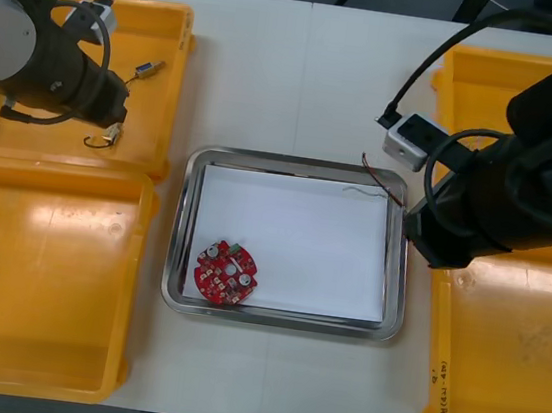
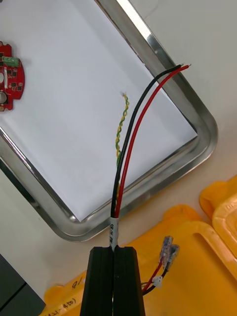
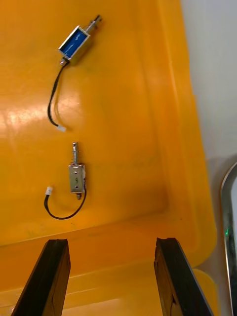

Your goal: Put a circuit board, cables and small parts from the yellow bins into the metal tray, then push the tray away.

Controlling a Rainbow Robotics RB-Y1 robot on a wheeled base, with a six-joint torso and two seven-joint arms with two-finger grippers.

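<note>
Front view: board [image 1: 226,272] in tray [image 1: 178,240]

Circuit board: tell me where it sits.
The red circuit board lies inside the metal tray, in its near-left corner in the front view, diagonally opposite the corner over which the right gripper holds a red and black cable.
</note>
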